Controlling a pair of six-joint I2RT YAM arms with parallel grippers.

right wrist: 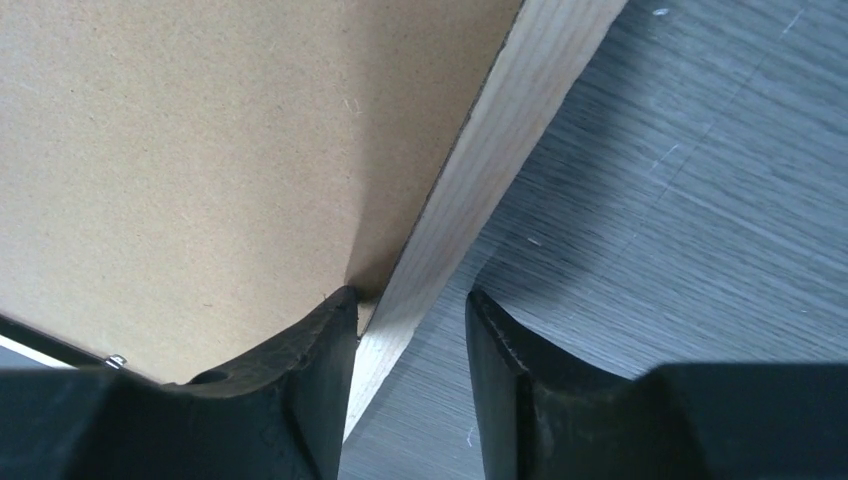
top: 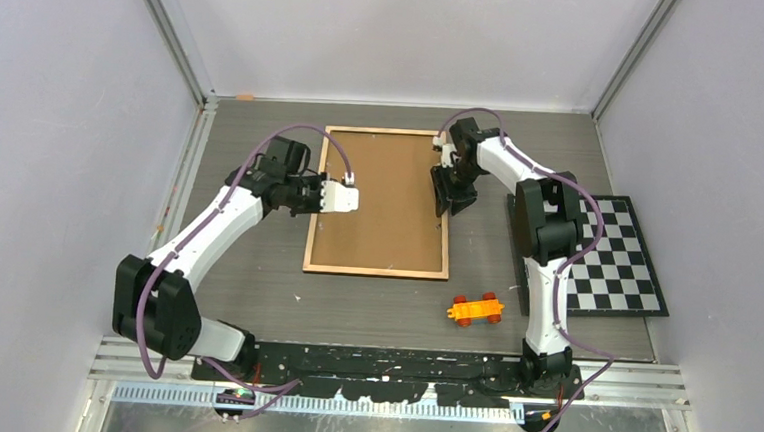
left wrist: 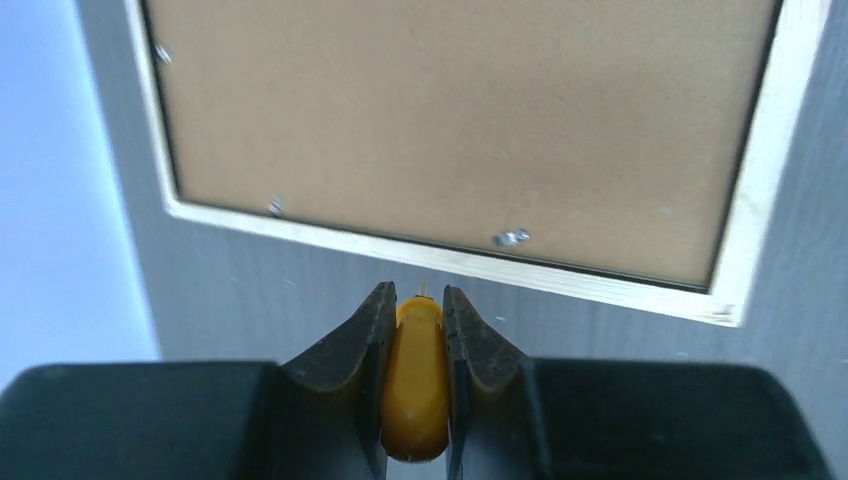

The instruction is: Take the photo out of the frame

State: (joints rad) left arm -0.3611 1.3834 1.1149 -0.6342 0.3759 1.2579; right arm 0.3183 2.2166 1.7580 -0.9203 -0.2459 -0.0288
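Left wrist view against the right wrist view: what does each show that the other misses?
Only the left wrist view shows a small yellow object pinched between the left jaws, and metal clips on the back of the frame. Only the right wrist view shows the right jaws open, astride the frame's pale wooden rim. Both show the frame's brown backing board and the grey table.

Lit brightly and evenly from above. Only faint, soft shadows on the table (top: pixel 372 311) beside the frame (top: pixel 380 202). Sharp throughout in the top view; softened up close in the wrist views, blurring the left fingers (left wrist: pixel 340 365) and the yellow piece (left wrist: pixel 418 385). Darker shade under the right fingers (right wrist: pixel 300 390).
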